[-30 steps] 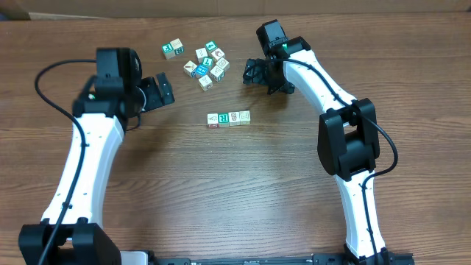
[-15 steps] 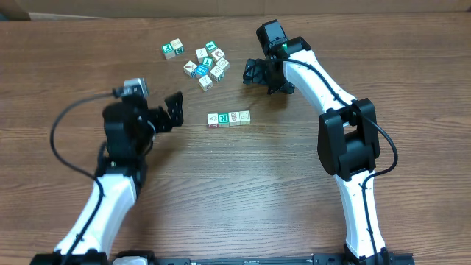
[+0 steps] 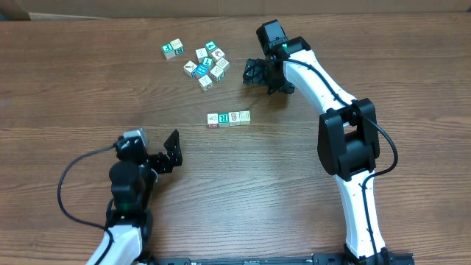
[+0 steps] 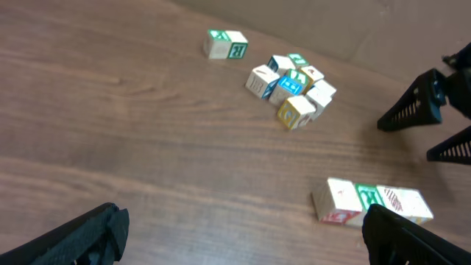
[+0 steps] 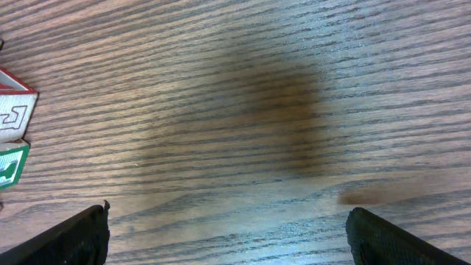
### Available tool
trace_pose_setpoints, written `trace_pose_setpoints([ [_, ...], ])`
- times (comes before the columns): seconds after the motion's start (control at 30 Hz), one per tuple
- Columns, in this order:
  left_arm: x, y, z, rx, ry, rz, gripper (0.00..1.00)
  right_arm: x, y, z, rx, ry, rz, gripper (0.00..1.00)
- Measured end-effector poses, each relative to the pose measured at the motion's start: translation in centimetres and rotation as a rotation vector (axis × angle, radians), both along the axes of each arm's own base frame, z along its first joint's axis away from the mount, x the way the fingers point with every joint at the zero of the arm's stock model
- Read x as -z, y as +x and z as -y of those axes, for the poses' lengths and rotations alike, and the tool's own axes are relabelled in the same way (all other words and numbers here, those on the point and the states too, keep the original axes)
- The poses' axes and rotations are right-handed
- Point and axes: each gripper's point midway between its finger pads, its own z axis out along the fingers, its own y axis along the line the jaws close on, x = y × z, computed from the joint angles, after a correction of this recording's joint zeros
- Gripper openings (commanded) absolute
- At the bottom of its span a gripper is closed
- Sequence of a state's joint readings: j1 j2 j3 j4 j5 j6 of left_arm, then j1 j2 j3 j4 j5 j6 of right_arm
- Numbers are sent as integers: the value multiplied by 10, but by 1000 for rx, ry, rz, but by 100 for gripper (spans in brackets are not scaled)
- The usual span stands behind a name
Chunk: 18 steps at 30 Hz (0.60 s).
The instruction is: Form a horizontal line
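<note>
A row of four letter blocks (image 3: 228, 118) lies side by side at the table's middle; it also shows in the left wrist view (image 4: 368, 202). A loose cluster of several blocks (image 3: 207, 66) lies behind it, with two separate blocks (image 3: 174, 49) further left. My left gripper (image 3: 171, 151) is open and empty, low at the front left, well short of the row. My right gripper (image 3: 254, 72) is open and empty, just right of the cluster. In the right wrist view its jaws (image 5: 228, 235) span bare wood, with two blocks (image 5: 11, 121) at the left edge.
The wooden table (image 3: 243, 191) fills the views. The right gripper's black fingers (image 4: 441, 110) show at the right of the left wrist view. A cardboard wall (image 3: 110, 6) runs along the back edge.
My left arm has drawn back from beside the cluster toward the table's front left, its gripper still open. The right arm and all blocks have not moved.
</note>
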<state>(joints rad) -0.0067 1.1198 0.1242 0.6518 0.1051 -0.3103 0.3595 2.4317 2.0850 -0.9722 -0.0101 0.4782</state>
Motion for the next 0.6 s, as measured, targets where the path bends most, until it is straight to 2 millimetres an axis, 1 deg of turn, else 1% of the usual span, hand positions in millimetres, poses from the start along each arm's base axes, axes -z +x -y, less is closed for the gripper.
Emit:
trace_pose_setpoints([
  [0.23,12,-24,-6,-33,12,4,100,0,0,0,0,0,-1,100],
  [0.4,15,-33,-10,-55,20,-22,100,0,0,0,0,0,0,100],
  [0.6,27,-49,-13,-67,32,-94,100,0,0,0,-1,0,0,100],
])
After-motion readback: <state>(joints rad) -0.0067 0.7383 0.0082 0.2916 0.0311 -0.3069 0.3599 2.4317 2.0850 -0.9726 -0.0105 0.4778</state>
